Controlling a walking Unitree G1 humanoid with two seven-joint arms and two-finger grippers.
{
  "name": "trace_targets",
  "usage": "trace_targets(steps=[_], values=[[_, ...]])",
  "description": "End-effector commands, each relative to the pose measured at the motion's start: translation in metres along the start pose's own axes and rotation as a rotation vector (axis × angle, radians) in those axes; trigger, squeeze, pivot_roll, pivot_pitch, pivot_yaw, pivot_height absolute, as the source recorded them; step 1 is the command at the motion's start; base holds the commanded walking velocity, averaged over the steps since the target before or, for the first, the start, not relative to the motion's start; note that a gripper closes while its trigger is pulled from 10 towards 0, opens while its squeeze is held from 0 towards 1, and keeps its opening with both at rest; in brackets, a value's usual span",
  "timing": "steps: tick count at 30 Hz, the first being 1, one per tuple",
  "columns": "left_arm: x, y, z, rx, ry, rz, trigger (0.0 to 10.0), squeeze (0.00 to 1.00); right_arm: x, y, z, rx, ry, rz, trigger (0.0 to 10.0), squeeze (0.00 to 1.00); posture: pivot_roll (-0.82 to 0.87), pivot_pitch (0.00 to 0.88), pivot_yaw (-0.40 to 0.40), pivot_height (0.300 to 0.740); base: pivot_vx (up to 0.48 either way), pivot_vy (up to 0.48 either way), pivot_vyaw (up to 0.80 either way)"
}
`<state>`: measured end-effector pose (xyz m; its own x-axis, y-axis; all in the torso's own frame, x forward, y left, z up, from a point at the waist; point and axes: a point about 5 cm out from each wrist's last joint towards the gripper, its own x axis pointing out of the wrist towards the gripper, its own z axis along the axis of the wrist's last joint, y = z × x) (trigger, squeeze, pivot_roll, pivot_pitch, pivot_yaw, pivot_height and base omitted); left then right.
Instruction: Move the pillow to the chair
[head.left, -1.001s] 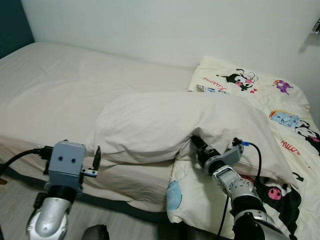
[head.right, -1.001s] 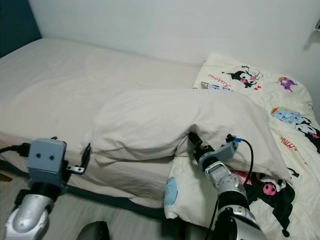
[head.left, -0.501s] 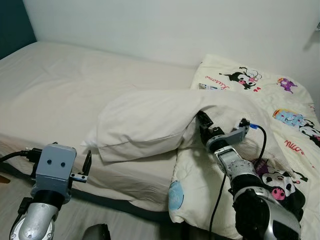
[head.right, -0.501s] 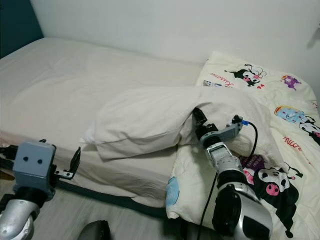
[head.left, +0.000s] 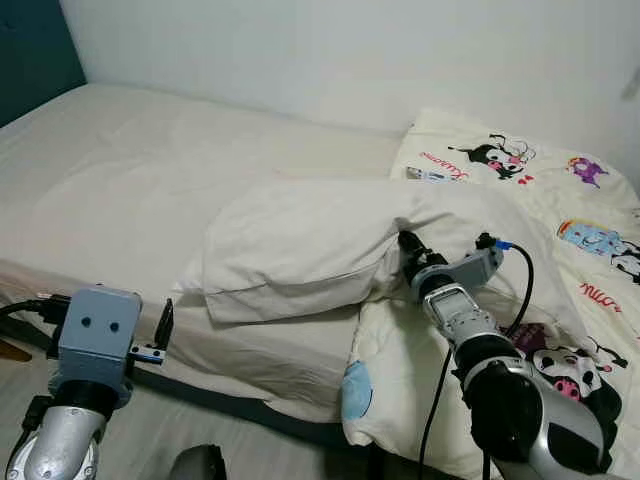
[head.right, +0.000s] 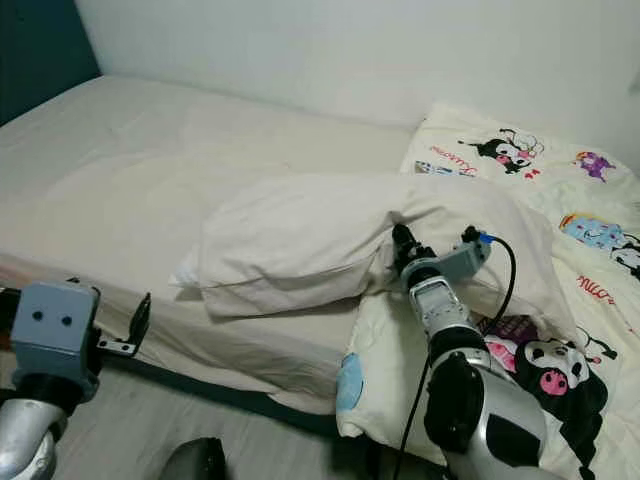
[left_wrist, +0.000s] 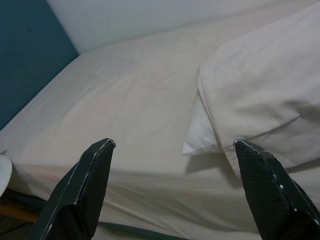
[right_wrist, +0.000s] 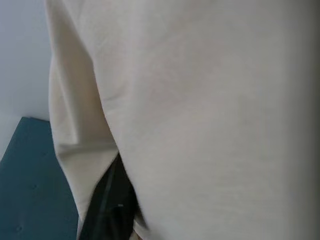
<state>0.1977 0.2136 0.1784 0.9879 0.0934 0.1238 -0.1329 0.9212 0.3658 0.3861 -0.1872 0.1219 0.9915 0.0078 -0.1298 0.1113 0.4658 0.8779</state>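
A long cream pillow (head.left: 300, 245) lies across the bed, its near edge by the mattress front. My right gripper (head.left: 408, 245) reaches into a fold at the pillow's right part, shut on the pillow fabric, which hides most of the fingers. In the right wrist view the pillow (right_wrist: 200, 125) hangs close over one black finger (right_wrist: 112, 200). My left gripper (left_wrist: 173, 143) stands open and holds nothing, low in front of the bed's front edge, short of the pillow's left corner (left_wrist: 200, 145).
The bed (head.left: 120, 170) has a plain cream sheet. A cartoon-print duvet (head.left: 560, 200) covers its right end, under my right arm. A white wall runs behind, with a teal panel (head.left: 35, 50) at far left. Floor (head.left: 150, 440) lies before the bed.
My right gripper has moved up and away from me with the pillow's fold, and the pillow is still humped at the grip. My left gripper has moved to the left.
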Motion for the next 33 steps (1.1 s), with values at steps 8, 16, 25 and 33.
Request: trace_targets(steps=[8, 16, 25, 33], values=[[0.002, 0.002, 0.001, 0.009, -0.003, 0.009, 10.0, 0.0, 0.001, 0.002, 0.012, -0.123, 0.006, -0.019, 0.0, 0.0, 0.17, 0.054, -0.074, 0.477, 0.0, 0.0, 0.0], [0.016, -0.004, 0.009, -0.093, -0.035, 0.023, 10.0, 0.0, 0.008, 0.04, 0.0, -0.388, 0.107, 0.22, 0.0, 0.0, 0.15, 0.011, -0.084, 0.477, 0.0, 0.0, 0.0], [0.025, -0.017, 0.024, -0.215, -0.091, 0.032, 10.0, 0.0, -0.069, 0.128, -0.052, -0.191, 0.448, 0.899, 0.0, 0.0, 0.09, 0.0, -0.101, 0.477, 0.0, 0.0, 0.0], [0.031, -0.031, 0.028, -0.265, -0.108, 0.002, 10.0, 0.0, -0.129, 0.136, -0.052, -0.113, 0.567, 1.046, 0.0, 0.0, 0.06, 0.0, -0.095, 0.477, 0.0, 0.0, 0.0]])
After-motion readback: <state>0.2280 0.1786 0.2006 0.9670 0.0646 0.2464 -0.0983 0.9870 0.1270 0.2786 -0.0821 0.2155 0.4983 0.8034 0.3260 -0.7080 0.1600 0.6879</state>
